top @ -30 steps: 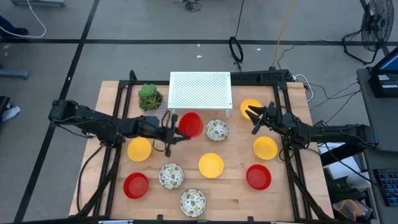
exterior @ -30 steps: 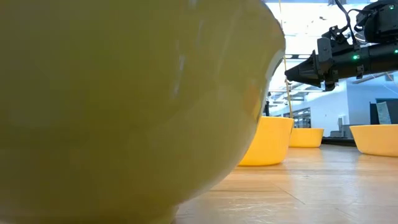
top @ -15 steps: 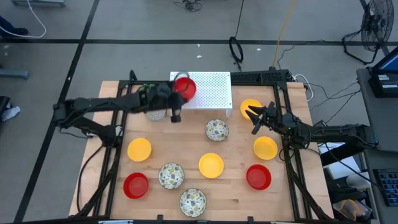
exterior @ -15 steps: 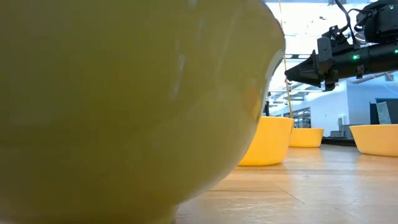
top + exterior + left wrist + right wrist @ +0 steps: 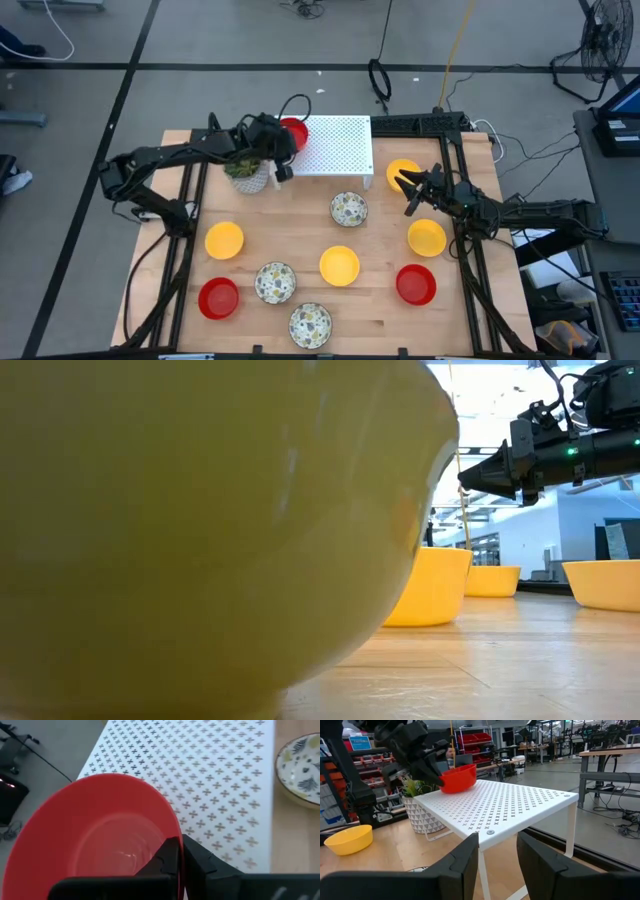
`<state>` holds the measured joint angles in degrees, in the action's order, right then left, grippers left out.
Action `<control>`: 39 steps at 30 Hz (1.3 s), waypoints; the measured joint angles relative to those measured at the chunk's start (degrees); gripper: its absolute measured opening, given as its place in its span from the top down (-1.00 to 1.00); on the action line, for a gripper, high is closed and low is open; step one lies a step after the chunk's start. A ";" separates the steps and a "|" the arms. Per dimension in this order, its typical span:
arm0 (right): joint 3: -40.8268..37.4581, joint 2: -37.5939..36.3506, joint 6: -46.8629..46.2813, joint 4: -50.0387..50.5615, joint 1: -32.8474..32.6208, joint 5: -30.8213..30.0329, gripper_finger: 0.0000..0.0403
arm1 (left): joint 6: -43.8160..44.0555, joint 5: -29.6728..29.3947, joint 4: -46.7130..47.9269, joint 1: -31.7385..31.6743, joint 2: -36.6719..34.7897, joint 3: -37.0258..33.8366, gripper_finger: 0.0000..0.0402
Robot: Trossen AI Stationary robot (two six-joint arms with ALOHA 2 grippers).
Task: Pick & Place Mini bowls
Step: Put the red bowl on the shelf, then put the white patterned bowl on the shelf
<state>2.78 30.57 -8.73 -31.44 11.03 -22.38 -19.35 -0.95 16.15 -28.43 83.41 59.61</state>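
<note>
While right fingers (image 5: 407,193) wait parted, left fingers (image 5: 179,862) pinch a red bowl (image 5: 294,133) above the rack (image 5: 330,150).

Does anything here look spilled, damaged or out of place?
Nothing stands out. The left tool holds a small red bowl over the white perforated rack's corner. The other small bowls sit upright on the wooden table. The right tool hangs open.
</note>
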 joint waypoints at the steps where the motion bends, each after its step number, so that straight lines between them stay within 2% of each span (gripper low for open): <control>1: -0.02 0.00 0.00 -0.01 0.00 0.00 0.39 | -0.06 -0.04 0.02 -0.21 0.01 0.00 0.95; 5: 0.00 0.00 0.00 0.02 0.02 0.00 0.39 | -1.29 -2.05 0.07 -0.27 0.05 -0.01 0.83; 10: 0.00 0.00 0.00 0.02 0.01 -0.02 0.39 | -1.51 -8.70 -1.50 -0.27 0.03 -0.02 0.73; 12: -0.02 0.00 0.00 0.02 0.02 -0.02 0.39 | -1.51 -9.61 -2.33 -0.27 0.03 -0.02 0.69; 18: 0.00 0.00 0.00 0.02 0.00 -0.01 0.39 | -1.49 -8.67 -3.83 -0.19 0.03 -0.02 0.49; 23: -0.02 0.00 0.00 0.02 0.00 -0.02 0.39 | -1.45 -2.61 -4.02 0.04 0.03 -0.03 0.32; 25: -0.01 0.00 0.00 0.02 0.02 0.00 0.39 | -1.47 -2.04 -5.01 0.47 0.03 -0.04 0.28; 31: 0.01 0.00 0.00 0.02 0.02 0.00 0.39 | -3.28 -2.31 -7.71 1.40 0.03 -0.04 0.26; 35: 0.00 0.00 0.00 0.02 0.01 -0.02 0.39 | -3.46 -5.04 -8.47 2.36 -0.31 -0.06 0.26; 39: -0.02 0.00 0.00 0.02 0.00 0.01 0.39 | -3.42 -3.65 -10.89 4.70 -2.57 -0.11 0.26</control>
<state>2.77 30.57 -8.73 -31.42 11.03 -22.37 -22.77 -4.60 5.26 -23.74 80.84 59.51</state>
